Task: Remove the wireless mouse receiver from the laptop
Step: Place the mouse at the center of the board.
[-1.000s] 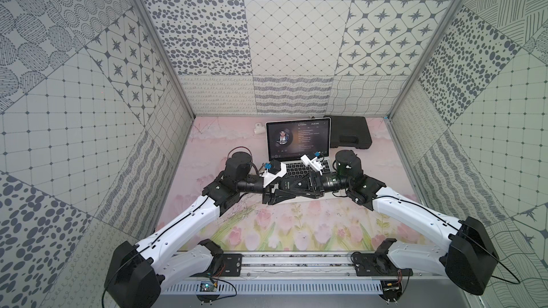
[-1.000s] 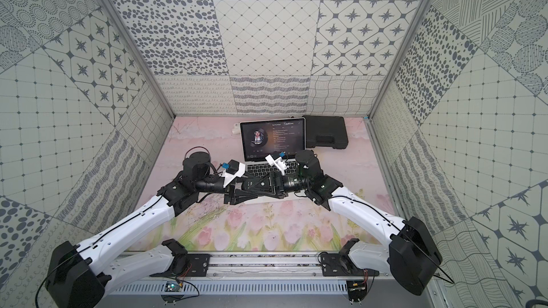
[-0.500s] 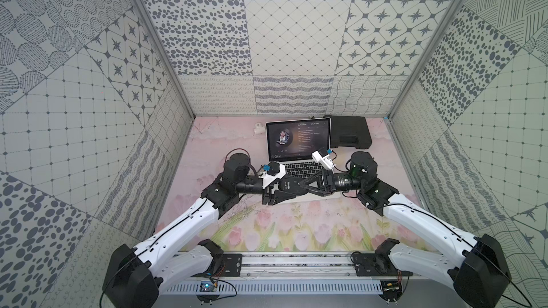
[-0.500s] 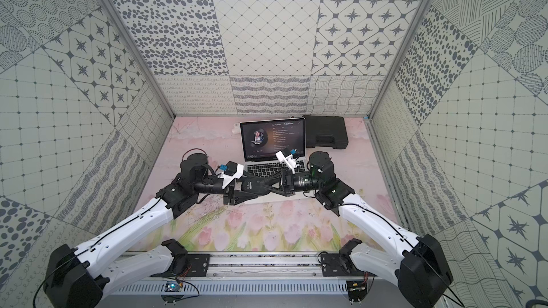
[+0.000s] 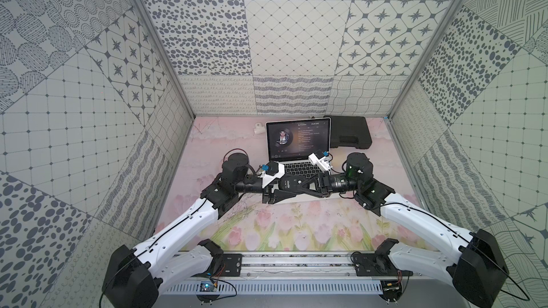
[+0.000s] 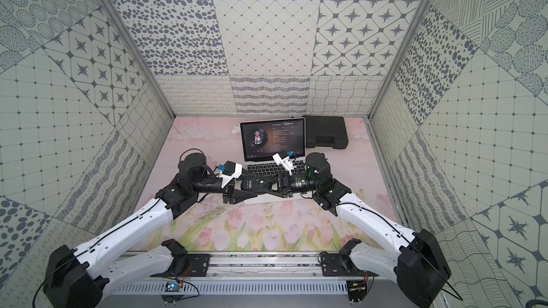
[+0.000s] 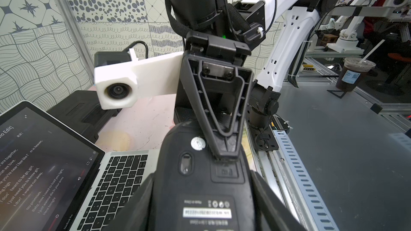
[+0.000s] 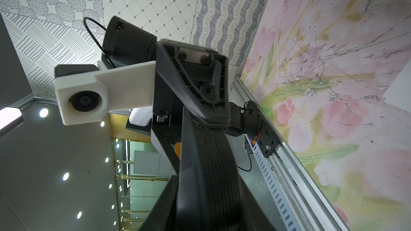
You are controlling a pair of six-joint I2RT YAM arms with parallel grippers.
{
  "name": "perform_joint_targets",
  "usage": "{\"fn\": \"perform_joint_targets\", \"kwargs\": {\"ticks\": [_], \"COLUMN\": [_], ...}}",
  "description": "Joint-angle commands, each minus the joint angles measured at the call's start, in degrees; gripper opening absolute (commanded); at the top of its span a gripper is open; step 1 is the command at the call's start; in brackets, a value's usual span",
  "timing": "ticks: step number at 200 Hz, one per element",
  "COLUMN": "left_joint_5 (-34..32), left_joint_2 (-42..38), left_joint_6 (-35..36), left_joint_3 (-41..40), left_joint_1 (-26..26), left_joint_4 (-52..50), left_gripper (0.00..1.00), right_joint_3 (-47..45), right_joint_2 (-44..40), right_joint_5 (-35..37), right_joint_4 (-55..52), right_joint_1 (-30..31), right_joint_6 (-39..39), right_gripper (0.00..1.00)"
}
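Floral mat [image 5: 296,232]: bare in front; both arms reach over it and meet mid-table.
Left gripper [image 7: 203,187]: clamped across the sides of the black mouse [image 7: 184,143], which it holds underside up near the laptop's front edge.
Right gripper [image 7: 223,152]: one fingertip rests on the mouse's underside at the rim of the recessed slot [image 7: 224,172]. The second finger is hidden, so wide or narrow cannot be told.
Wireless mouse receiver: not made out in any view. It may sit under that fingertip.
Step in hand: probably stowing the receiver in the mouse's slot.
Doing it well: hold the mouse rigid and level, press lightly straight along the slot, let go only once the receiver is flush, and back out straight.
Laptop [image 5: 296,140]: open with its screen lit, behind the grippers.
Black case [image 5: 350,131]: at the back wall, beside the laptop.
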Motion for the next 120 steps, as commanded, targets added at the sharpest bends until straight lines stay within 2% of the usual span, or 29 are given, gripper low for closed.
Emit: {"fn": "perform_joint_targets", "kwargs": {"ticks": [1,26,43,55,74,87,120], "left_joint_5": [1.21,-3.88,-11.21,-18.21,-30.53,-36.50,-44.56], "left_joint_2": [-0.04,-2.21,-5.06,-7.31,-9.71,-10.91,-12.65], "left_joint_6": [-2.05,-6.07,-10.98,-16.04,-25.67,-30.34,-37.00], "left_joint_3": [2.24,4.69,5.59,5.07,4.55,4.43,2.30], "left_joint_1": [-0.24,-0.21,-0.22,-0.22,-0.17,-0.15,-0.04], "left_joint_4": [-3.40,-10.03,-13.83,-15.03,-18.40,-21.59,-25.50], "left_gripper": [0.99,0.99,0.99,0.99,0.99,0.99,0.99], "right_joint_3": [2.47,6.71,9.19,11.17,14.53,16.70,20.65], "right_joint_2": [-1.85,-3.40,-3.20,-2.35,-0.08,2.77,11.95], "right_joint_5": [3.64,12.89,23.06,32.37,50.66,63.99,84.42], "right_joint_4": [-3.42,-22.92,-36.51,-44.28,-53.69,-59.32,-66.43], "right_joint_1": [-0.11,-3.90,-7.46,-8.65,-9.08,-9.05,-9.66], "right_joint_6": [-7.49,-18.09,-24.74,-28.80,-33.08,-34.21,-35.70], "right_gripper": [0.31,0.30,0.27,0.26,0.25,0.25,0.25]}}
